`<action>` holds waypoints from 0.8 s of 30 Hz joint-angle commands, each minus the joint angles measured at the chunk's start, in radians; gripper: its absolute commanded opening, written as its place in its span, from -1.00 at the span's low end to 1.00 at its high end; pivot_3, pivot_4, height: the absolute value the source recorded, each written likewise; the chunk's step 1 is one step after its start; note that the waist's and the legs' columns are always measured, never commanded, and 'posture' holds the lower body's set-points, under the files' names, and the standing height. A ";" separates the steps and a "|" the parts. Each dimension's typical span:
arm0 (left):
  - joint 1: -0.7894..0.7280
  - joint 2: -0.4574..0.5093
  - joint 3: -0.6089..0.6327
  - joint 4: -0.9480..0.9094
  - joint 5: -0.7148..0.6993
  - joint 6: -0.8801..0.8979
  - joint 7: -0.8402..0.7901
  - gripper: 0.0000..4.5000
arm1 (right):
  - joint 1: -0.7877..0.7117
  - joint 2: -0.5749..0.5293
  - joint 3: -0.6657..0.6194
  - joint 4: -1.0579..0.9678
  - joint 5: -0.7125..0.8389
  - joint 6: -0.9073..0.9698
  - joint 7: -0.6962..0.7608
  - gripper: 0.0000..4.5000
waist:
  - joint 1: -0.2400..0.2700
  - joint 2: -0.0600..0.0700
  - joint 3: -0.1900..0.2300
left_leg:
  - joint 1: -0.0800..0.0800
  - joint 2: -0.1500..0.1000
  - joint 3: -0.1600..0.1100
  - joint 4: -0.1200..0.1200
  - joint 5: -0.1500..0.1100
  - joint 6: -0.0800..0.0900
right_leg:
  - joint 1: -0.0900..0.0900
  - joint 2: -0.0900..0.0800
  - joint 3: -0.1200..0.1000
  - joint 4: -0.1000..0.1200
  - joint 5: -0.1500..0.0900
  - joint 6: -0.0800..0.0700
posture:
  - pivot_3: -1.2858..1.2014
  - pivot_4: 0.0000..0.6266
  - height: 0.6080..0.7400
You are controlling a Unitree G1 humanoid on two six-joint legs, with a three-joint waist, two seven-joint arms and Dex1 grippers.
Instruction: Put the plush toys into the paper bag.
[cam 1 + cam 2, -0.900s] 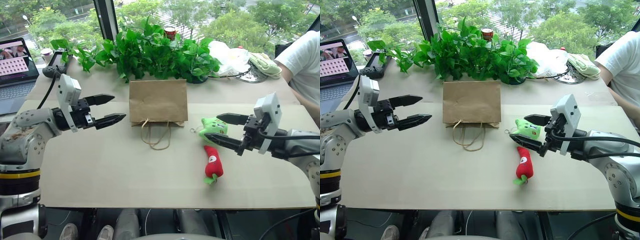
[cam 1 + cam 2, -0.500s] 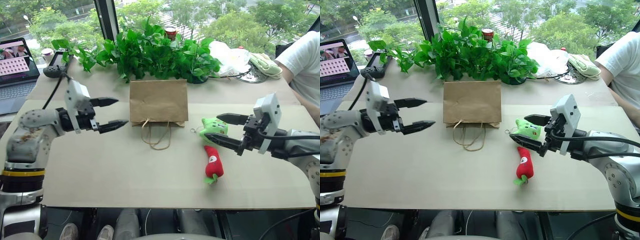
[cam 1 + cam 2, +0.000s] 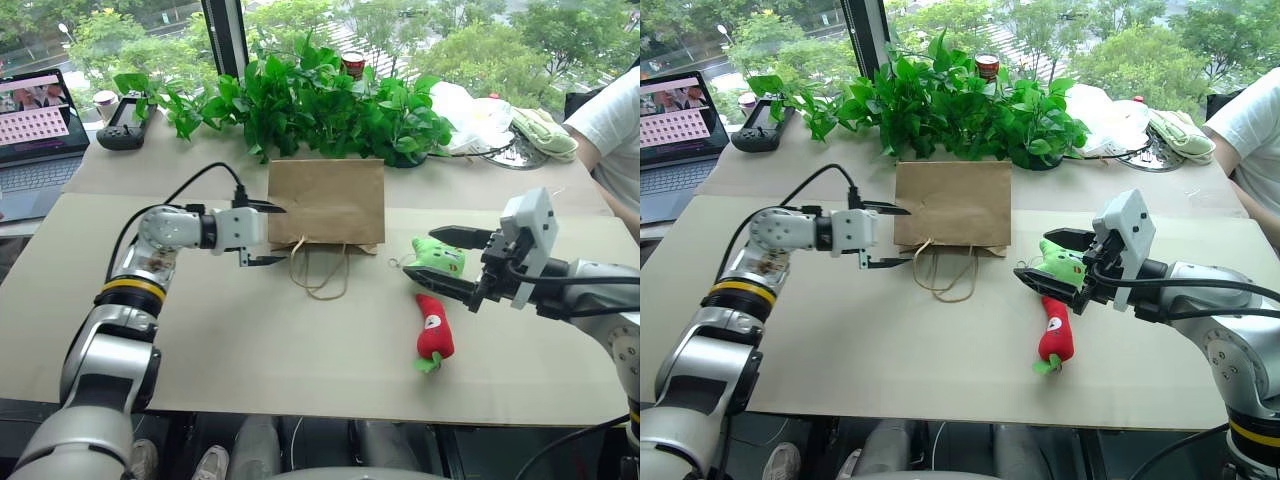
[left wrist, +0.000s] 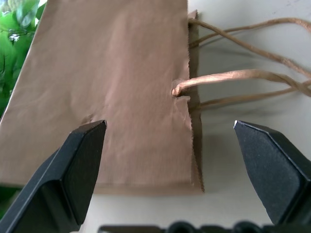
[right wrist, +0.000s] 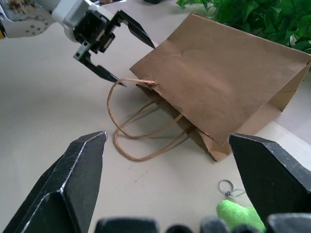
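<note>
The brown paper bag (image 3: 325, 200) lies flat on the table with its twine handles (image 3: 318, 275) trailing toward me. My left gripper (image 3: 275, 236) is open at the bag's left edge, one finger over the paper and one beside the handles, as the left wrist view of the bag (image 4: 121, 87) shows. To the right of the bag lie the plush toys. The green toy (image 3: 440, 256) sits below the open fingers of my right gripper (image 3: 420, 252). The red chili toy (image 3: 434, 335) lies just in front of it, untouched.
Leafy plants (image 3: 320, 100) line the table behind the bag, with a can (image 3: 352, 63) among them. A laptop (image 3: 35, 120) and a game controller (image 3: 125, 135) are at far left. A white plastic bag (image 3: 470, 105) and a person's sleeve (image 3: 615, 125) are at far right.
My left gripper has moved down and slightly right to the bag's left edge. The right gripper has stayed by the green toy. The camera has shifted slightly.
</note>
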 commanded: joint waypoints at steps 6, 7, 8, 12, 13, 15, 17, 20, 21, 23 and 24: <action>-0.065 -0.094 -0.013 0.141 0.046 -0.151 0.069 1.00 | 0.048 -0.001 -0.080 -0.075 0.038 0.005 -0.060 0.97 | -0.002 0.000 0.000 | 0.000 -0.001 -0.002 0.001 0.000 0.000 | 0.000 0.000 0.000 0.001 0.000 0.001 | 0.03 -0.52 1.00; -0.065 -0.099 -0.009 0.143 0.035 -0.156 0.053 1.00 | 0.051 -0.002 -0.081 -0.079 0.041 0.005 -0.064 0.97 | -0.003 0.000 0.000 | 0.000 -0.001 -0.002 0.001 0.000 0.000 | 0.000 0.000 0.000 0.001 0.000 0.001 | 0.03 -0.52 1.00; -0.066 -0.101 -0.007 0.144 0.028 -0.161 0.042 1.00 | 0.053 -0.003 -0.082 -0.081 0.044 0.005 -0.069 0.97 | -0.004 0.000 0.000 | 0.000 -0.001 -0.002 0.001 0.000 0.000 | 0.001 0.000 0.000 0.001 0.000 0.001 | 0.03 -0.52 1.00; -0.066 -0.099 -0.002 0.151 0.017 -0.171 0.013 0.77 | 0.060 -0.006 -0.082 -0.084 0.050 0.001 -0.078 1.00 | -0.004 0.000 0.000 | 0.000 -0.002 -0.004 0.001 0.001 0.001 | 0.001 0.000 0.000 0.001 0.000 0.001 | 0.03 -0.52 1.00; -0.064 -0.097 -0.001 0.151 0.013 -0.173 0.001 0.69 | 0.061 -0.006 -0.082 -0.083 0.050 0.000 -0.079 1.00 | -0.003 0.000 0.000 | 0.000 -0.002 -0.004 0.001 0.001 0.001 | 0.001 0.000 0.000 0.001 0.000 0.001 | 0.03 -0.52 1.00; -0.060 -0.093 0.002 0.152 0.004 -0.175 -0.018 0.34 | 0.061 -0.007 -0.076 -0.080 0.046 -0.003 -0.080 1.00 | -0.003 0.000 0.000 | 0.000 -0.002 -0.004 0.001 0.001 0.001 | 0.001 0.000 0.000 0.001 -0.001 0.001 | 0.03 -0.52 1.00; -0.056 -0.091 0.004 0.152 -0.003 -0.178 -0.029 -0.02 | 0.059 -0.007 -0.071 -0.077 0.044 -0.005 -0.082 1.00 | -0.003 0.000 0.000 | 0.000 -0.002 -0.004 0.001 0.001 0.001 | 0.001 0.000 0.000 0.001 -0.001 0.001 | 0.03 -0.52 1.00; -0.053 -0.088 0.007 0.151 -0.012 -0.179 -0.041 -0.52 | 0.052 -0.008 -0.065 -0.074 0.043 -0.007 -0.084 1.00 | -0.003 0.000 0.000 | 0.000 -0.002 -0.004 0.001 0.001 0.001 | 0.001 0.000 0.000 0.001 -0.001 0.001 | 0.03 -0.52 1.00; -0.051 -0.086 0.007 0.153 -0.011 -0.178 -0.041 -0.66 | 0.050 -0.008 -0.063 -0.073 0.042 -0.008 -0.084 1.00 | -0.003 0.000 0.000 | 0.000 -0.002 -0.004 0.001 0.001 0.001 | 0.001 0.000 0.000 0.001 -0.001 0.001 | 0.03 -0.52 1.00; -0.050 -0.084 0.006 0.156 -0.004 -0.178 -0.036 -0.98 | 0.046 -0.007 -0.057 -0.070 0.038 -0.011 -0.084 1.00 | -0.003 0.000 0.000 | 0.000 -0.002 -0.004 0.001 0.001 0.001 | 0.001 0.000 0.000 0.001 -0.001 0.001 | 0.03 -0.52 1.00; -0.050 -0.083 0.007 0.157 -0.004 -0.177 -0.035 -0.98 | 0.044 -0.007 -0.054 -0.068 0.035 -0.012 -0.084 1.00 | -0.003 0.000 0.000 | 0.000 -0.002 -0.004 0.001 0.001 0.001 | 0.001 0.000 0.000 0.001 -0.001 0.001 | 0.03 -0.52 1.00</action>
